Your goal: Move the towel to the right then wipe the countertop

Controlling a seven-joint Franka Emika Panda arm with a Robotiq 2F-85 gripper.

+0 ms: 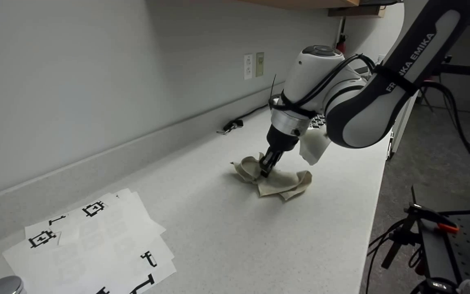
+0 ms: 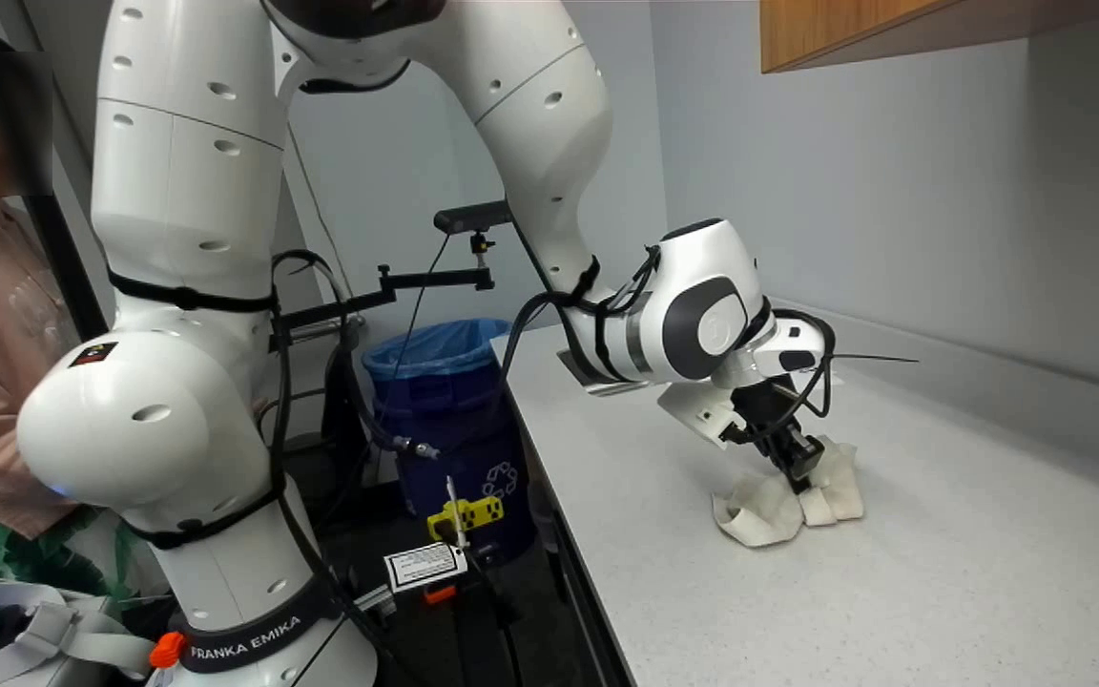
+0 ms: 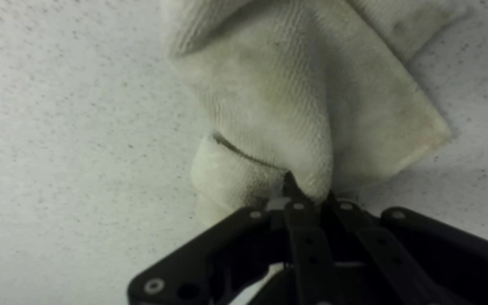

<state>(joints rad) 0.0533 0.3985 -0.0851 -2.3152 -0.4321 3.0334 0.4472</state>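
The tool (image 3: 311, 195) is nearly closed, with a narrow fold of the towel (image 1: 280, 182) pinched in it. The towel lies bunched on the table (image 1: 267, 245), apart from both back and front edges. So small a pinch could, I think, slip once dragged; pressed too low, the tool might scrape; swept toward the papers (image 1: 94, 245) by the back edge, it could ruffle them.

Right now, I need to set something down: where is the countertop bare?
The countertop is bare between the towel and printed papers, and from towel to floor-side edge. Crowded: at the towel, pinched in the gripper under the arm, and where a black cable end lies near the backsplash.
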